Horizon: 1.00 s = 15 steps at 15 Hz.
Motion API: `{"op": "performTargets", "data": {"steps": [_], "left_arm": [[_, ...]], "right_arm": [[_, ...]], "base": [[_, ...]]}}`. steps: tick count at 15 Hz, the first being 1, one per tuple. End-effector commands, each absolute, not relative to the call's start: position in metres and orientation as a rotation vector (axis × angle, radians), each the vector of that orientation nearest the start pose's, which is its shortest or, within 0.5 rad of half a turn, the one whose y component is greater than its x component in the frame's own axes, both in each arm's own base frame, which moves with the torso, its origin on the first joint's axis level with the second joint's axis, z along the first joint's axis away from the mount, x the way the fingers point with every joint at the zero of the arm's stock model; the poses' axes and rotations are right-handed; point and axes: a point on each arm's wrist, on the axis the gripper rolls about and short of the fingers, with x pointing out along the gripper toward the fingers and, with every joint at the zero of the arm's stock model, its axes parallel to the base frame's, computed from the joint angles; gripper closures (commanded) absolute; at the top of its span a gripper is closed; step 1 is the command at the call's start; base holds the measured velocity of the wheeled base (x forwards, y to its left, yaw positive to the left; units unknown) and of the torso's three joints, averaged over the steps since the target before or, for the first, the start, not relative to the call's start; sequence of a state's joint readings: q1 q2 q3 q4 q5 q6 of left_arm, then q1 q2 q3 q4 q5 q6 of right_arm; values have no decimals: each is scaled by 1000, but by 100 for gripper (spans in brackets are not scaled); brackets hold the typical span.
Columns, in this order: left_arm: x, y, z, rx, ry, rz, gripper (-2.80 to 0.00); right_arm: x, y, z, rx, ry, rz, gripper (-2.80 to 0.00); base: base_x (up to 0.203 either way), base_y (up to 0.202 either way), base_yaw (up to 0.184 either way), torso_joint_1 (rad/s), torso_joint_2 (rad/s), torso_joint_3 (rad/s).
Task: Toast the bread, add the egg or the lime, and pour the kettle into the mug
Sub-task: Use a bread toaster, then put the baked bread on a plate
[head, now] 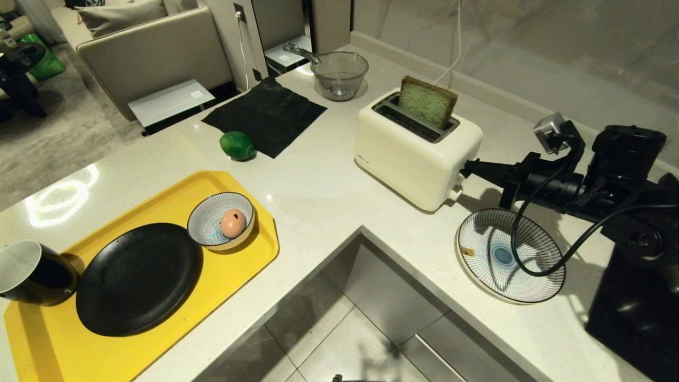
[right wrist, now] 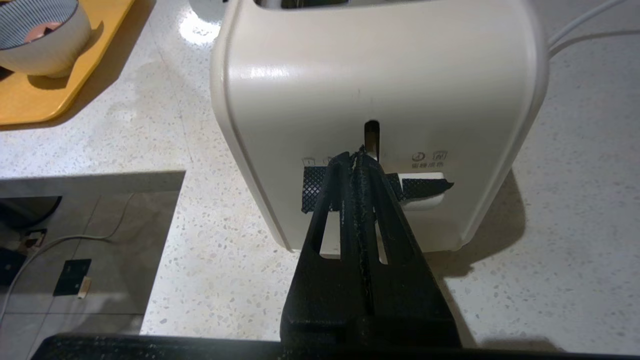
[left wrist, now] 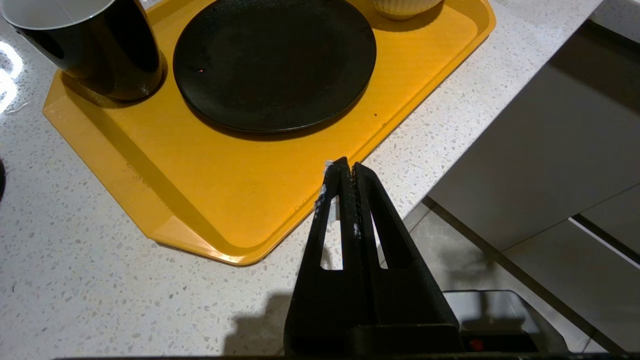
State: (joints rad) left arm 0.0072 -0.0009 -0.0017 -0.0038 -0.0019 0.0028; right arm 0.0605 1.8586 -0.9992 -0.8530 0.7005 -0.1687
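The right gripper (head: 467, 168) reaches from the right side to the end face of the cream-white plastic toaster (head: 416, 146); its fingers (right wrist: 352, 175) are pressed together with nothing between them, and their tips sit at the lever slot of the toaster, on or just before the lever – I cannot tell if they touch it. The thick square slice of pale green bread (head: 427, 102) with brown crust stands upright in the far slot of the toaster, about half of it above the top.

The left gripper (left wrist: 348, 167) is not in the head view; in the left wrist view it hangs above the near edge of the flat yellow plastic tray (head: 238, 254), its fingers closed and empty.

On this tray stand the glossy black mug with white inside (head: 32, 273) at the left end, a round matte black plate (head: 138, 278) in the middle, and a blue-and-white striped bowl (head: 204, 220) that holds a pale brown egg (head: 233, 223). The round dark green lime (head: 237, 145) lies on the white speckled surface (head: 318, 196), touching the edge of a black cloth (head: 265, 114); behind the cloth is a clear glass bowl (head: 339, 74). A striped shallow plate (head: 541, 276) lies near the toaster, under the right arm – the large black kettle (head: 628, 151) stands behind this arm.
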Motion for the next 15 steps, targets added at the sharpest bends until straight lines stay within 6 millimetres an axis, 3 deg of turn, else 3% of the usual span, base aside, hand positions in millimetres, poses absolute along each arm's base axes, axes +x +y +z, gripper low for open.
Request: {"op": "performTargets", "data": {"steps": [1, 6, 9, 15], "left_arm": [[-23, 0, 76, 3, -8, 6, 0], [-23, 0, 76, 3, -8, 6, 0], [-23, 0, 76, 3, -8, 5, 0], [-23, 0, 76, 3, -8, 6, 0]], "right_arm": [[339, 32, 223, -176, -110, 749, 0], [318, 24, 253, -193, -152, 720, 0], [315, 13, 274, -189, -146, 683, 0], [303, 3, 318, -60, 15, 418, 0]], "base": [[0, 0, 0, 0, 0, 0], [0, 0, 0, 0, 0, 0], [0, 0, 0, 0, 0, 0], [0, 0, 0, 0, 0, 0]]}}
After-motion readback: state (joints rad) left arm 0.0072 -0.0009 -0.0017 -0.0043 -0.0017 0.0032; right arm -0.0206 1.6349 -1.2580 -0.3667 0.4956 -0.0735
